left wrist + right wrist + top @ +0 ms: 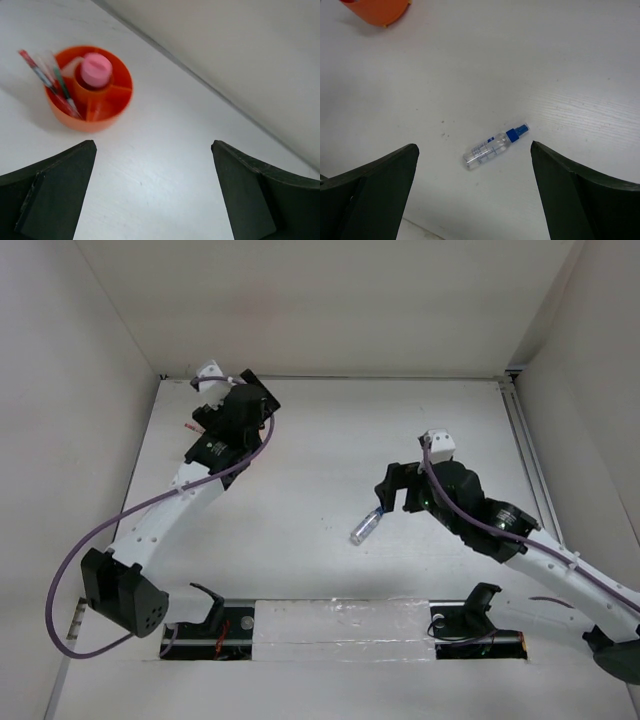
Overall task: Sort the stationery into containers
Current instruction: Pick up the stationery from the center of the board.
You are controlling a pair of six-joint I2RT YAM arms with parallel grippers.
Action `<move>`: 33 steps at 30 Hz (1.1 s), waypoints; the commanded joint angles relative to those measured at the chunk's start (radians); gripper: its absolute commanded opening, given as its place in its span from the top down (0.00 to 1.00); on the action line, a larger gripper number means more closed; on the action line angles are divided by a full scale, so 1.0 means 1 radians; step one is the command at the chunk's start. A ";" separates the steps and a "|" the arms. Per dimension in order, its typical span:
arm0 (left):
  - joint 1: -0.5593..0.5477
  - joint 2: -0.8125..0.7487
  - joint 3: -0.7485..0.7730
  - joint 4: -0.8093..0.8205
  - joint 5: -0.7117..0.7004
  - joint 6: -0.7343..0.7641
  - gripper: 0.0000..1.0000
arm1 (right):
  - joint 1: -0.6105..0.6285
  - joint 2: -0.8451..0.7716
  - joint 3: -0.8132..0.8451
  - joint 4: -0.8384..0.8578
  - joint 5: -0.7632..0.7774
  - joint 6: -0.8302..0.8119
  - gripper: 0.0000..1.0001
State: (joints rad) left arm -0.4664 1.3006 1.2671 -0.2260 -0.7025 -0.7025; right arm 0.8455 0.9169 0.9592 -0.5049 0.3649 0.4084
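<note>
The round orange tub (107,100) stands on the white table near the back left wall. It holds the pink-capped bottle (96,70) and red and dark-green pens (52,82) leaning out to the left. My left gripper (153,144) is open and empty, with the tub beyond its fingers to the left. In the top view the left gripper (245,400) covers the tub. The clear blue-capped bottle (492,147) lies flat on the table (366,527). My right gripper (474,146) is open above it, one finger at either side; in the top view it (395,488) hovers just beyond the bottle. The white piece and tan cube are not in view.
White walls close in the table at the back (330,300), left and right. A rail (525,455) runs along the right edge. A clear taped strip (340,625) lies between the arm bases at the near edge. The tub's rim (380,12) shows in the right wrist view.
</note>
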 commanded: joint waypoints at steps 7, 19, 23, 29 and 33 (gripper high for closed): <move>-0.127 -0.078 -0.103 -0.059 0.192 0.011 0.00 | -0.014 0.100 -0.030 -0.040 0.114 0.257 0.01; -0.293 -0.216 -0.166 -0.095 0.077 0.026 0.00 | -0.014 0.356 -0.057 0.028 0.181 0.427 0.00; -0.293 -0.204 -0.199 -0.053 0.098 0.035 0.00 | -0.014 0.523 0.032 -0.050 0.218 0.513 0.00; -0.293 -0.170 -0.212 -0.042 0.124 0.044 0.00 | -0.023 0.640 0.061 -0.029 0.236 0.575 0.00; -0.293 -0.170 -0.212 -0.015 0.158 0.054 0.00 | -0.046 0.672 0.061 -0.020 0.209 0.586 0.02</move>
State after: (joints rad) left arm -0.7578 1.1439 1.0557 -0.2951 -0.5663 -0.6693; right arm 0.8139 1.5845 0.9756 -0.5312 0.5533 0.9470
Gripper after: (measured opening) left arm 0.997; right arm 0.988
